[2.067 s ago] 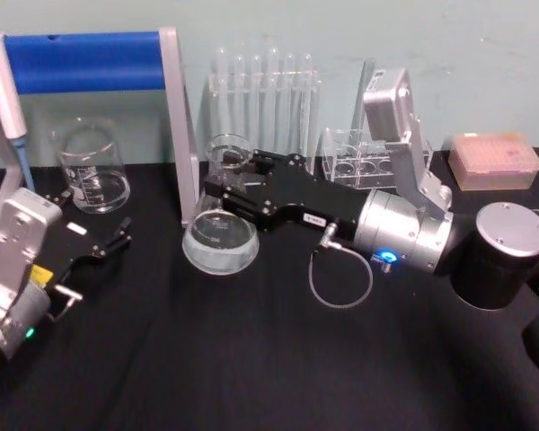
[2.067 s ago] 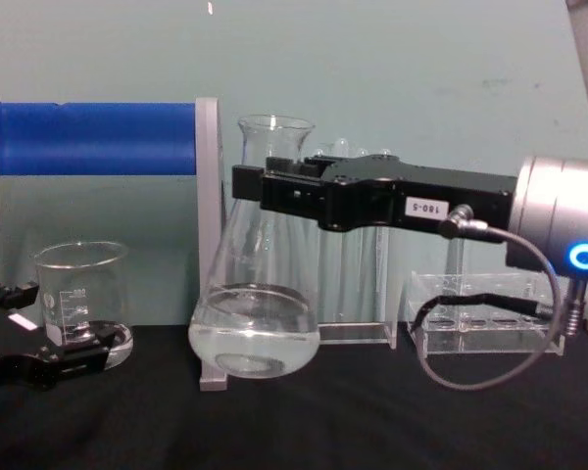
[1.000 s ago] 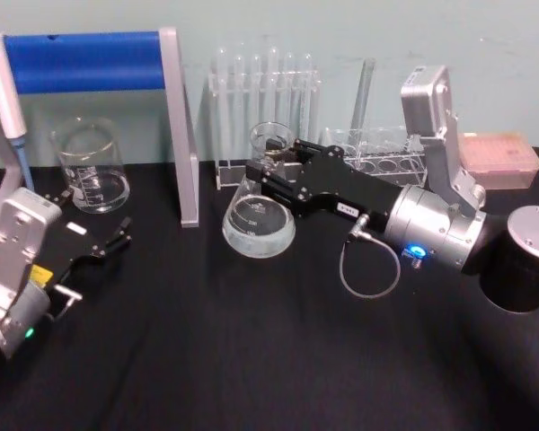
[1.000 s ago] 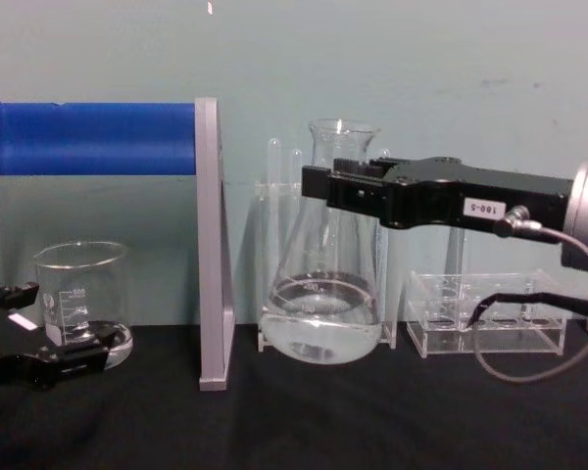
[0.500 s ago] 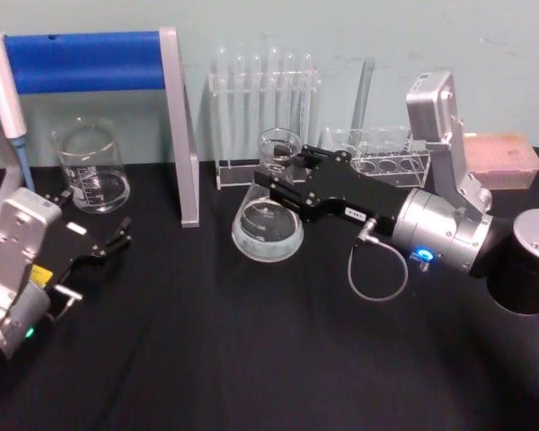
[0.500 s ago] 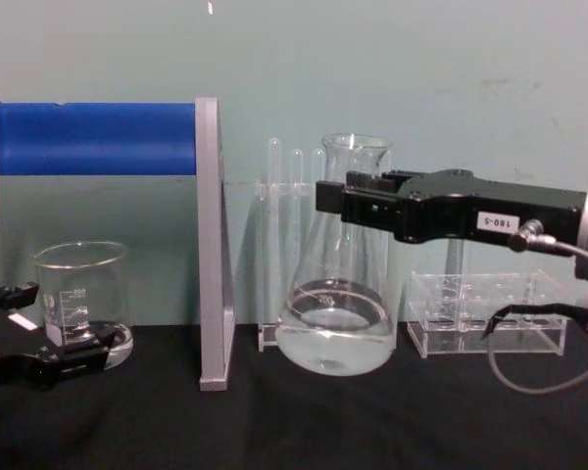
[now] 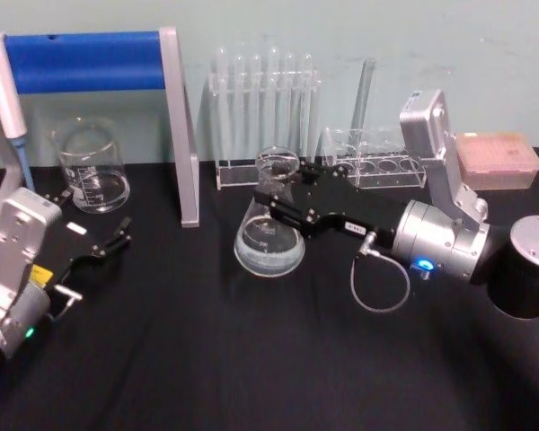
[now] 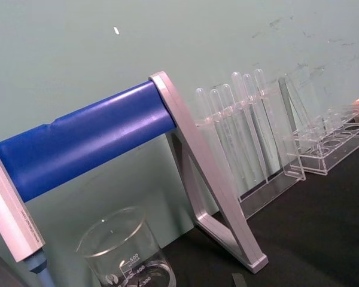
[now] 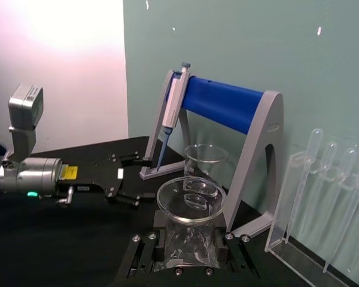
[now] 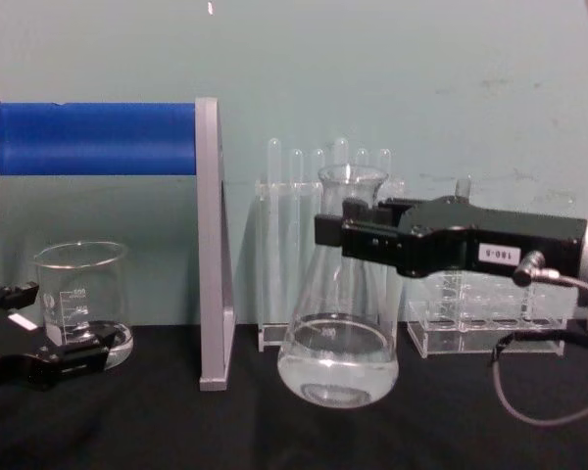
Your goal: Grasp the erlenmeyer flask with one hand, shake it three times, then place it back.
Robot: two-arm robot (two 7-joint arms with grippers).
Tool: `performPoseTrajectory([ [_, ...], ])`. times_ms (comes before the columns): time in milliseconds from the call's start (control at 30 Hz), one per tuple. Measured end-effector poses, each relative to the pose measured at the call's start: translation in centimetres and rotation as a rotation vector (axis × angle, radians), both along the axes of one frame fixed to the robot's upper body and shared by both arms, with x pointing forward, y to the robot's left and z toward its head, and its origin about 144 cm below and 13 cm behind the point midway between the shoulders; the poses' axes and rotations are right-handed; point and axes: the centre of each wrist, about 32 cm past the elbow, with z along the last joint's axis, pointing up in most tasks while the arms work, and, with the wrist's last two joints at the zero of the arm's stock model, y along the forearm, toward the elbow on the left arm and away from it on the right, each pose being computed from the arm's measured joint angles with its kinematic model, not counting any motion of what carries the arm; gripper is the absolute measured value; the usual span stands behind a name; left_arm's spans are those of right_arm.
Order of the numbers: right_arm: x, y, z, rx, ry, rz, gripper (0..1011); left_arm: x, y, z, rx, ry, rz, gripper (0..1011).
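Gripping the erlenmeyer flask (image 10: 338,354) at its neck, the right gripper (image 10: 345,240) reaches in from the right, its black jaws clamped and hiding part of the glass. Whether the base touches the black table (image 10: 176,431) is hard to tell. The flask stands upright at centre, long axis vertical, mouth up, in front of the test tube rack (image 10: 284,245). The left gripper (image 7: 117,238) is parked near left, fingers apart.

The erlenmeyer flask (image 7: 269,235) is at the middle of the surface (image 7: 207,359), before the test tube rack (image 7: 268,117). The right gripper (image 7: 277,190) reaches in from its right. The beaker (image 7: 92,171) sits far left, behind the left gripper (image 7: 115,241).
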Motion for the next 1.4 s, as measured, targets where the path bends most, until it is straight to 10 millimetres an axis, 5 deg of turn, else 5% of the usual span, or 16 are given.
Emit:
performPoseTrajectory([
  [1400,0.7,-0.8,-4.3,-0.064,0.056,0.06,449,0.0,0.0,0.0,0.0,0.0,0.0,1001],
])
